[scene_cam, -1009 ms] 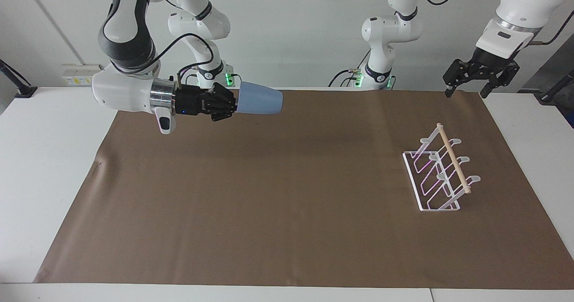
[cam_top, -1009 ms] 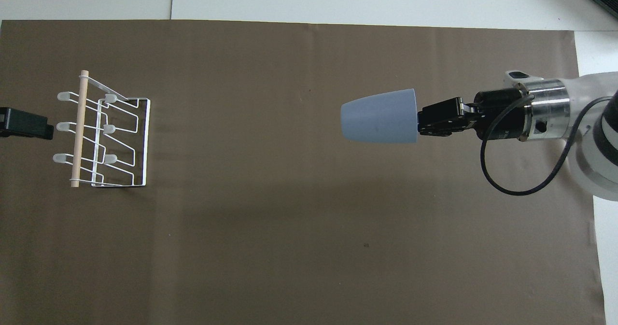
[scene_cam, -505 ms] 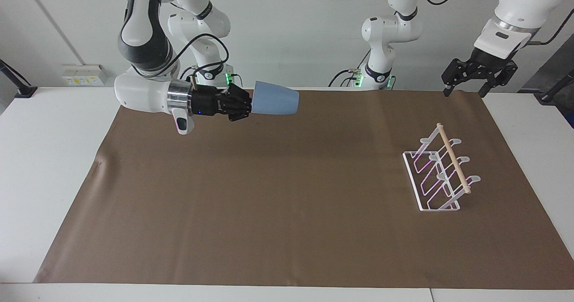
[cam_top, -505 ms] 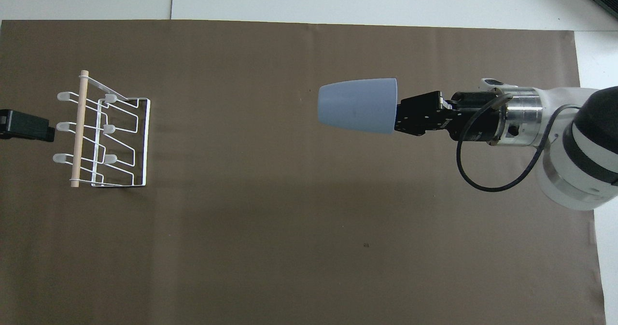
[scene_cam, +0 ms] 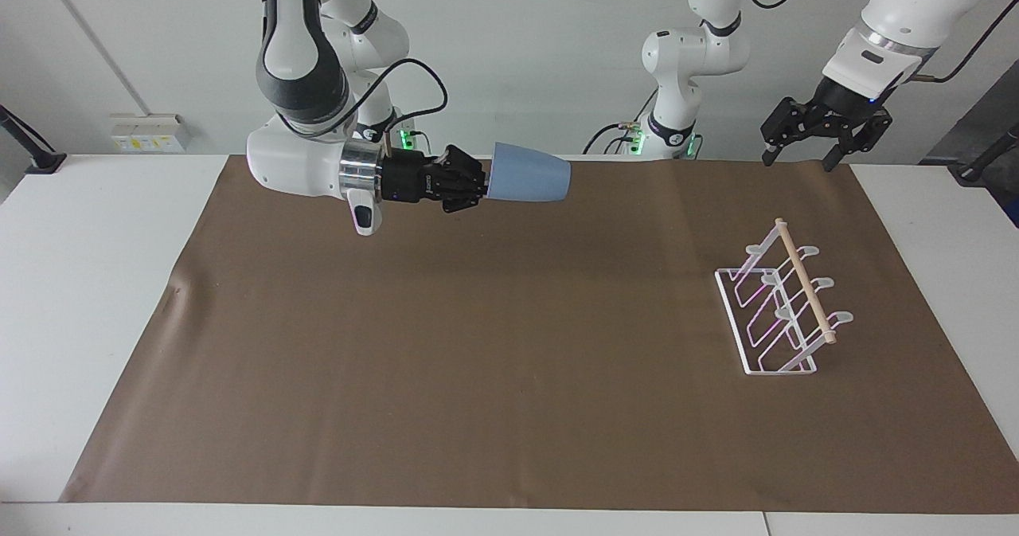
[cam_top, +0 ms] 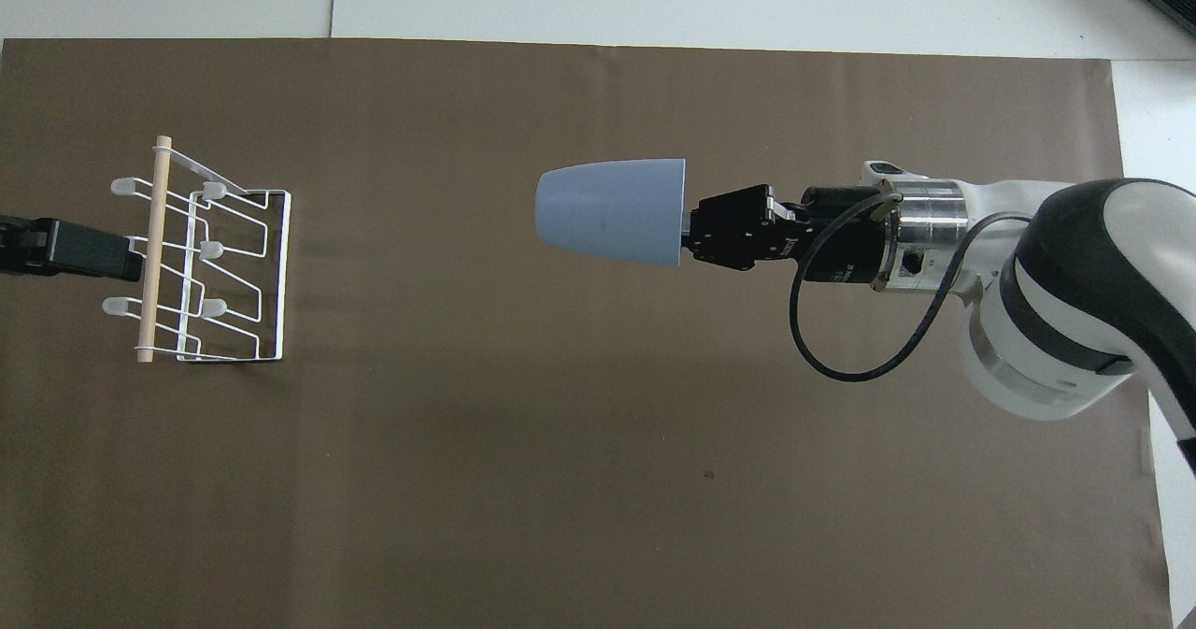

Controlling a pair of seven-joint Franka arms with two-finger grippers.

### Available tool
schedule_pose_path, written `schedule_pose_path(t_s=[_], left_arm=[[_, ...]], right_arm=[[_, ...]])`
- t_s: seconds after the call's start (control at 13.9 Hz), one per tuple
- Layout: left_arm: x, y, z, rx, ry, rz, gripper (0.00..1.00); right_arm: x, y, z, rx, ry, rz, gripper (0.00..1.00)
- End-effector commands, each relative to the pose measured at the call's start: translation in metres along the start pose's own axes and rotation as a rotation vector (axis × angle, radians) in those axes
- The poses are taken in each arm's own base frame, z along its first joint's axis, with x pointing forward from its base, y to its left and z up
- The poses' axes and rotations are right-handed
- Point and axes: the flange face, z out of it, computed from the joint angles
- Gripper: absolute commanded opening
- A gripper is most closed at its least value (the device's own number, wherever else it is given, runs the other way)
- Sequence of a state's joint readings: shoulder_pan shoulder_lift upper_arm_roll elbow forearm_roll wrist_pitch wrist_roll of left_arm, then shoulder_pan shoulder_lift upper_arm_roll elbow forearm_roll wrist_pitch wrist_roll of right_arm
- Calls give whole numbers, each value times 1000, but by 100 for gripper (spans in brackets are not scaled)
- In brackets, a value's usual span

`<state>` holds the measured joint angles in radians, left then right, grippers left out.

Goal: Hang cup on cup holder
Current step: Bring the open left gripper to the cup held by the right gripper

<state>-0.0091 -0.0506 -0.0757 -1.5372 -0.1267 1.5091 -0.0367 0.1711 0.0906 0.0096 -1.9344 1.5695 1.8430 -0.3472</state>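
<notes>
over the brown mat, right gripper [scene_cam: 484,181] clamps matte light-blue cup [scene_cam: 529,182] sideways; left gripper [scene_cam: 798,154] gapes, waiting.

Cup [scene_cam: 529,183]: matt light-blue, smooth, looks like plastic; rack [scene_cam: 784,301]: thin white-coated wire with rounded plastic-looking tabs, topped by a bare pale wooden dowel [scene_cam: 806,281]. Worktop [scene_cam: 87,281]: smooth white, faint sheen, covered by a matt brown paper-like sheet [scene_cam: 509,361] with slight wrinkles at one edge. Right pincer [scene_cam: 482,182] and left pincer [scene_cam: 798,151]: matt black plastic; arm shells glossy white, with a brushed-metal ring at the right wrist.
</notes>
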Motion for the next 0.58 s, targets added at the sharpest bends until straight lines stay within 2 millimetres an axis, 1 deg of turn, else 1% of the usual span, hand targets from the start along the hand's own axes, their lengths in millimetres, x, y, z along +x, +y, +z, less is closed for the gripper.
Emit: schedule_pose_path(t_s=[0.0,0.14,0.22,0.29,0.43,0.5], left_arm=[[-6,23,0,-77,-23,-108,100],[-5,33,0,-168,-46,-209,100],[-3,39,0,-213,-57,-296,100],[-1,45,-6,-260,-57,-400,100],[5,69,-10,-352,-73,-556,100],[7,76,-12,-393,-83,-617,100]], right_arm=[[-5,-5,-1,16,28,21,0],[-5,-5,-1,16,28,23,0],[-5,-4,-1,16,28,24,0],[-6,-4,0,14,26,24,0],[-6,-4,1,14,24,24,0],[-5,-4,-1,14,27,24,0]])
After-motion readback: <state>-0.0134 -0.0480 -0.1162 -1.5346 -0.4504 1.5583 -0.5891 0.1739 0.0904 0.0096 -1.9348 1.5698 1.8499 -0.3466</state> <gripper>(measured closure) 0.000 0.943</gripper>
